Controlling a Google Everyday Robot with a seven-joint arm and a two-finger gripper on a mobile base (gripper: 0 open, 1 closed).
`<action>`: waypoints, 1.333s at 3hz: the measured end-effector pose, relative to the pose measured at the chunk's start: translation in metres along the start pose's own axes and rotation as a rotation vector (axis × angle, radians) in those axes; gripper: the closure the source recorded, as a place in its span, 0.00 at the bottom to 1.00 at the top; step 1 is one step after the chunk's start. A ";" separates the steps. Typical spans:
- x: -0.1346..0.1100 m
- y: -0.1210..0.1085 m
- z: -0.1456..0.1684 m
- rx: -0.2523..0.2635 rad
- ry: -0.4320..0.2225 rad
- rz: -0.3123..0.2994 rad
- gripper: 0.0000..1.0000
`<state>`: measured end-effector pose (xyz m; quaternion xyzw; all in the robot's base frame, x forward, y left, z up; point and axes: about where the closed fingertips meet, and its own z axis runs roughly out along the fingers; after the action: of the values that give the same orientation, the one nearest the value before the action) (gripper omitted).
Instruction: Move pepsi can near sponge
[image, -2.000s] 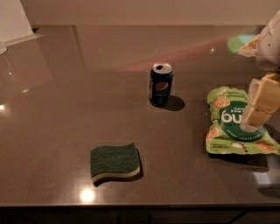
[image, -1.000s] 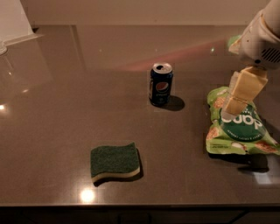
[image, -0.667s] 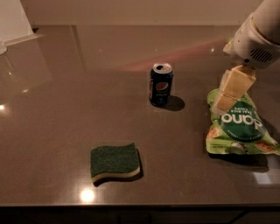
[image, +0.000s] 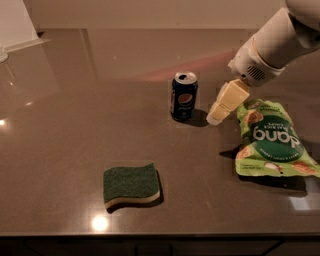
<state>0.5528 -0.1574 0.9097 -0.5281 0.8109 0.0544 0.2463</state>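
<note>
The pepsi can (image: 184, 96) stands upright near the middle of the dark brown table (image: 75, 125); it is dark blue with a silver top and a round logo. The sponge (image: 131, 184) lies flat near the front edge, left of and well in front of the can, green scrub side up over pale yellow foam. My gripper (image: 219, 114) hangs from the white arm that comes in from the upper right. It is just right of the can, a small gap away, low over the table.
A green snack bag (image: 271, 144) lies flat on the right side, right of the gripper. A pale wall corner (image: 15, 22) stands at the back left. The table's front edge runs along the bottom.
My gripper has moved left and away from over the snack bag until it is close beside the can. The can, sponge and bag have not moved.
</note>
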 end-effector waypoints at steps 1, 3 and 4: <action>-0.016 -0.013 0.023 -0.009 -0.060 0.032 0.00; -0.041 -0.020 0.055 -0.057 -0.143 0.058 0.00; -0.059 -0.009 0.058 -0.098 -0.199 0.049 0.01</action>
<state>0.5994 -0.0924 0.8872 -0.5116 0.7914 0.1519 0.2981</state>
